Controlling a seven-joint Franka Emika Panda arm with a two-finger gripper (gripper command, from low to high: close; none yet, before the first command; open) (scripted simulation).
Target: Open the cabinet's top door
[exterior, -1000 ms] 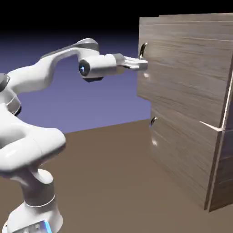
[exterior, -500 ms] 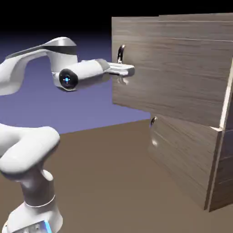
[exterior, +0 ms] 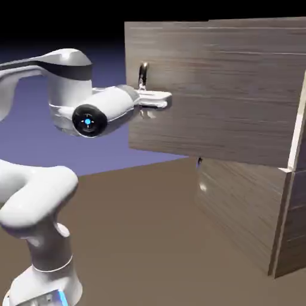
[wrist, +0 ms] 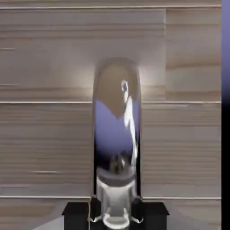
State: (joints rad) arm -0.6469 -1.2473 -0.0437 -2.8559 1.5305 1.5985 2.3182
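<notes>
The cabinet (exterior: 251, 197) of grey-brown wood grain stands at the exterior view's right. Its top door (exterior: 209, 89) is swung out toward the left, its free edge far from the cabinet body. A curved shiny metal handle (exterior: 143, 75) sits near that edge. My gripper (exterior: 160, 100) reaches level from the left and is shut on the handle's lower part. In the hand view the shiny handle (wrist: 117, 134) runs up the middle, large, against the door's wood (wrist: 45, 134), with the dark fingertips (wrist: 78, 213) close on either side at the bottom.
Below the top door is the shorter lower panel (exterior: 239, 203) with a small handle (exterior: 200, 161), closed. The brown table (exterior: 149, 239) stretches in front of the cabinet. My white arm (exterior: 36, 197) rises at the lower left.
The top door has swung steadily further open, its handle edge moving left across the exterior view. My gripper has moved left and slightly down with the handle, still shut on it.
</notes>
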